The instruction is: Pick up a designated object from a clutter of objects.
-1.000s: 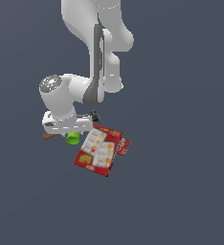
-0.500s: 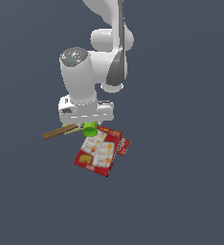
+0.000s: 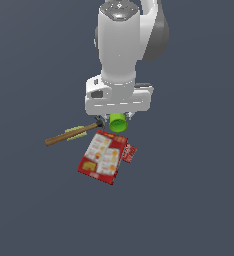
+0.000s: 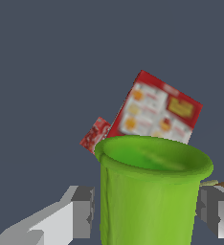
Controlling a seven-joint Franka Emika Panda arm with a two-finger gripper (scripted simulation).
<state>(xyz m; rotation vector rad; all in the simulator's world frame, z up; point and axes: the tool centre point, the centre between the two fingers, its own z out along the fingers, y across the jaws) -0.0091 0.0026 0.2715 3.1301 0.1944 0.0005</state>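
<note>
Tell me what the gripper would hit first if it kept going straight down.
Probably the large red cracker box: the gripper, shut on the lime-green plastic cup, points at it; depth is unclear.

The cup (image 3: 118, 122) sits between the fingers (image 4: 80, 211) of the gripper (image 3: 117, 119), directly under the arm's wrist. Below it in the exterior view lies the cracker box (image 3: 103, 157), flat on the floor. The small box (image 3: 129, 152) touches its edge on the exterior view's right. The hammer (image 3: 73, 134) lies to the exterior view's left, its head near the cup.
</note>
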